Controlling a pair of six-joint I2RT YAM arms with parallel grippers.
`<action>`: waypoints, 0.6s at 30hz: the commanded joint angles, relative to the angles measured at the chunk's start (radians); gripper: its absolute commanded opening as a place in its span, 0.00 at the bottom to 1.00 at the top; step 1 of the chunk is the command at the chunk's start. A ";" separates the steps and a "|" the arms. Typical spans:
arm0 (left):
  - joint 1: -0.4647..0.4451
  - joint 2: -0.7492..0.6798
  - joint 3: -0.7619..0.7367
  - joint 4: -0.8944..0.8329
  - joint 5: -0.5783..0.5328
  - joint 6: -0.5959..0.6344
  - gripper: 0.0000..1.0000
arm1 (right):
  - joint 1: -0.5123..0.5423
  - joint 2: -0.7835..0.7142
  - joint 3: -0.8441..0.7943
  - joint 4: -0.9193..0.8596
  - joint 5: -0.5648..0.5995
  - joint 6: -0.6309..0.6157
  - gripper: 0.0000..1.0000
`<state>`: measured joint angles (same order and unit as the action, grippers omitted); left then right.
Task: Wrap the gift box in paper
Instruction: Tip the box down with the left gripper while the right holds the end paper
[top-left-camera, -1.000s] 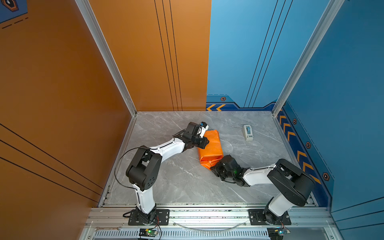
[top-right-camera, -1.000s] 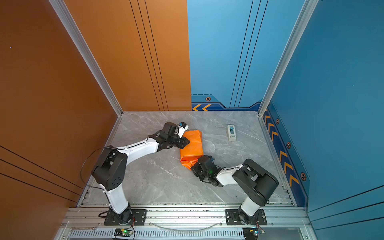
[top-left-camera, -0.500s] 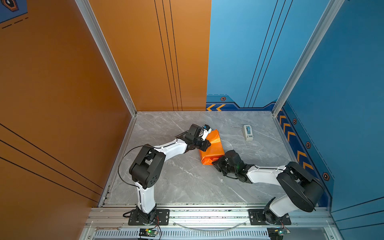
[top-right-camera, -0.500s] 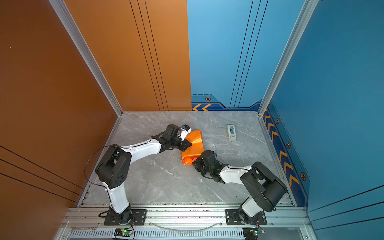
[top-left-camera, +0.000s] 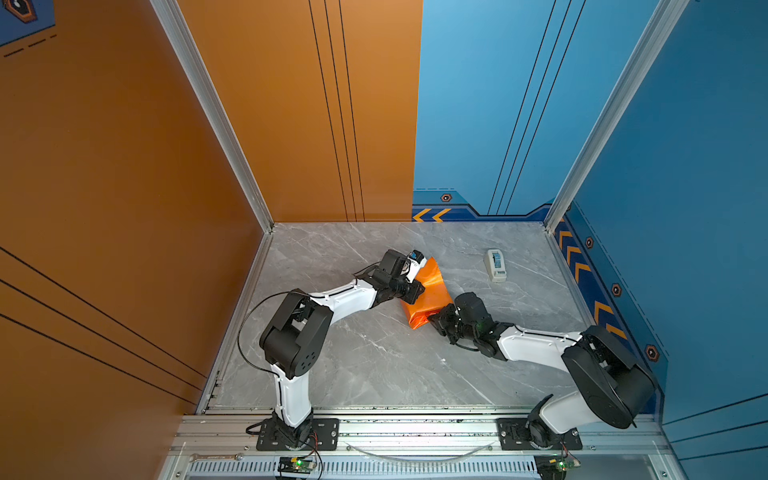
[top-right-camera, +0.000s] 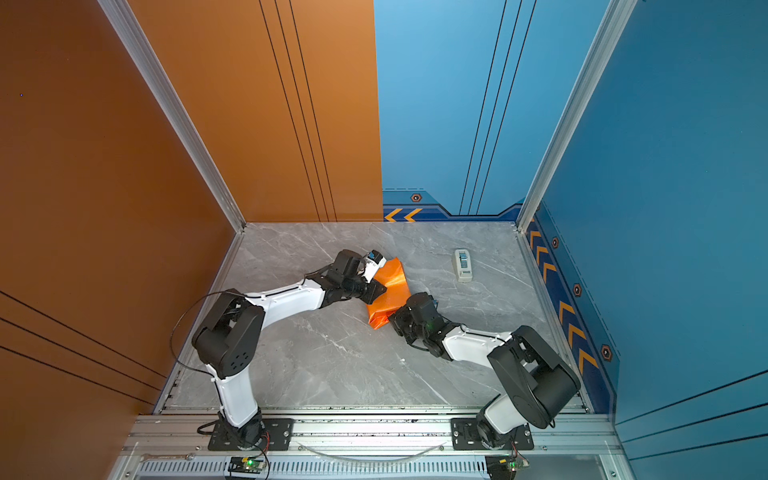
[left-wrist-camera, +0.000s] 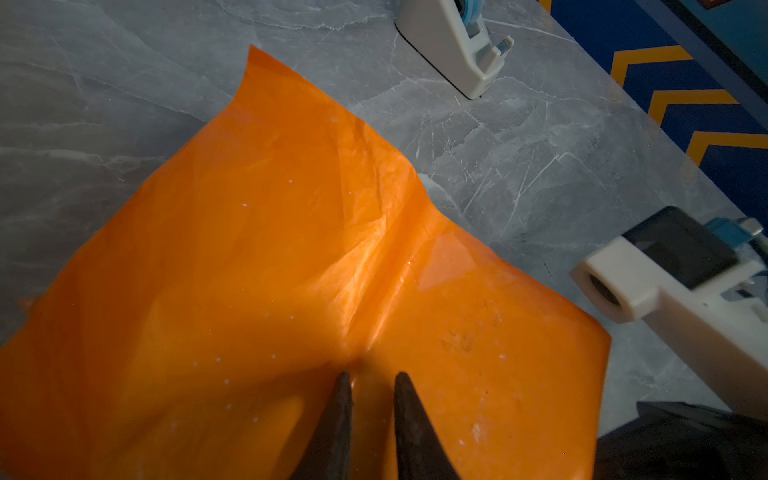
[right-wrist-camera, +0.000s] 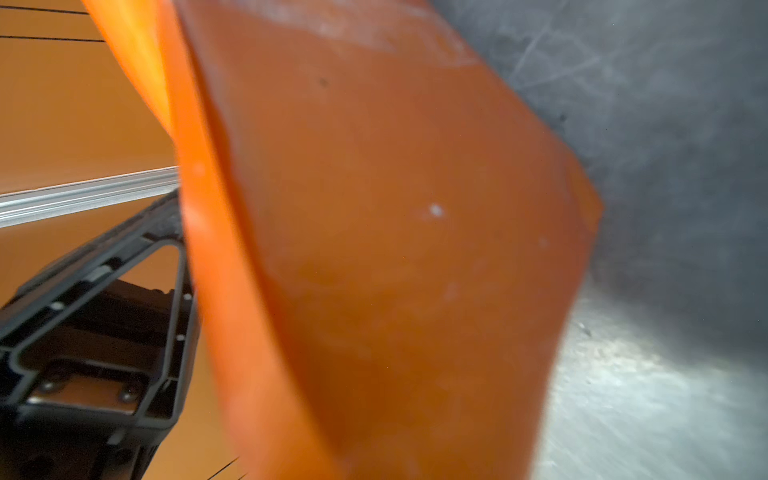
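A: Where does the paper sit?

B: The paper (top-left-camera: 428, 286) is a crumpled orange bundle on the grey marble table (top-left-camera: 374, 365). It lies near the tape dispenser (top-left-camera: 495, 265), on the dispenser's side toward the left arm. Only its glossy orange face shows, and one corner stands up, tilted.

A: And the gift box?

B: I can't see it in any view. Orange sheet, the tape dispenser and the two grippers show there.

A: The left gripper?

B: The left gripper (left-wrist-camera: 371, 376) is at the paper's edge that faces away from the dispenser. In the left wrist view its two dark fingers (left-wrist-camera: 338, 415) stand a narrow gap apart. A raised crease of the sheet runs straight into that gap, but it is not pinching the paper. The finger bases are cut off by the frame.

A: The right one?

B: The right gripper (top-left-camera: 436, 319) meets the bundle's end that lies farther from the dispenser. It is closed tight, but its tips are hidden, because blurred orange sheet fills the right wrist view. Whether a fold is caught there, I cannot tell.

A: Anything else unclear?

B: A blurred black frame (right-wrist-camera: 95, 332) shows beside the sheet in that view, and I cannot tell which part it is. The dispenser is cut off at the edge of the left wrist view.
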<state>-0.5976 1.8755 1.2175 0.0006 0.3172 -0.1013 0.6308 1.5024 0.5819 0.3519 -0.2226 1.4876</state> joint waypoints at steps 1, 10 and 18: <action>-0.016 0.020 -0.042 -0.114 -0.027 0.006 0.23 | -0.011 -0.043 0.029 0.005 -0.004 -0.038 0.00; -0.020 -0.046 -0.018 -0.083 -0.043 -0.035 0.39 | 0.016 -0.037 -0.044 -0.042 0.003 -0.045 0.00; -0.025 -0.198 -0.048 -0.110 -0.152 -0.105 0.50 | 0.047 -0.003 -0.066 -0.046 -0.002 -0.049 0.00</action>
<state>-0.6167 1.7756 1.2015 -0.0742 0.2348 -0.1638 0.6674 1.4876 0.5346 0.3225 -0.2321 1.4620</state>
